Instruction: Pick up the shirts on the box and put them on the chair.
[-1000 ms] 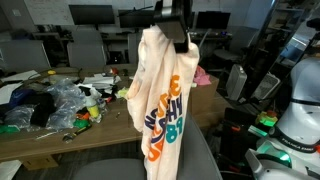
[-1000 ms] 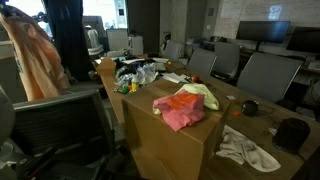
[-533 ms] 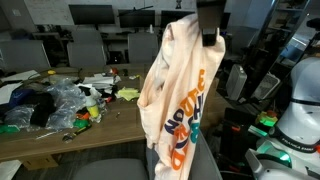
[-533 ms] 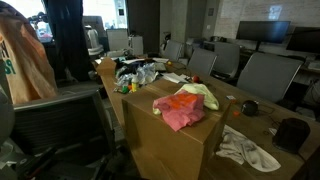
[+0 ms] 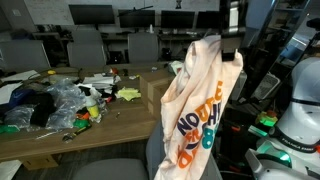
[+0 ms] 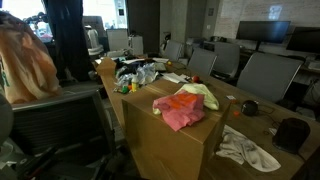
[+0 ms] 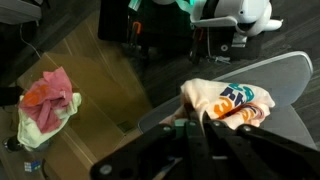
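Gripper [image 5: 229,45] clamped shut on the top edge of the cream-peach shirt [image 5: 195,110], cloth pinched between its jaws and hanging straight below them above the grey chair [image 7: 280,75], pink-red shirt [image 6: 178,113] and yellow-green shirt [image 6: 204,93] lying partly overlapped on the box [image 6: 170,148]

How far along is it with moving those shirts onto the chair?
Done: nothing seems to lie on the chair yet. In hand: the gripper, shut, holds the cream-peach shirt dangling above that chair. Left: the pink-red shirt and the yellow-green shirt lie on the box.
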Robot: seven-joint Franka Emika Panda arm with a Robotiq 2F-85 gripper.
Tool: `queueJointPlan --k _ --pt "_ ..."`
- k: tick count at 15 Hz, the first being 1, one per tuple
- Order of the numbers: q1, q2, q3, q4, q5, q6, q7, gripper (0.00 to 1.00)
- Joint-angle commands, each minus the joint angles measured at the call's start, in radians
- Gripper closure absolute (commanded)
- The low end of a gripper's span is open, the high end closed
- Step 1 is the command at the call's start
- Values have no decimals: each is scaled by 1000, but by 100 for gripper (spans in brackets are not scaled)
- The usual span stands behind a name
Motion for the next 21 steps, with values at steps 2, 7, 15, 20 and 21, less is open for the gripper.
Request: queueJointPlan --k 2,7,15,20,21 --pt "-40 -98 -30 -138 88 59 -45 99" --pt "-79 -152 -65 -251 171 87 -48 99" --pt "-147 -228 -122 -430 329 151 -69 99" --pt "-181 -233 -133 -493 378 165 -63 99" --pt "-188 -230 -134 -503 380 168 -62 99"
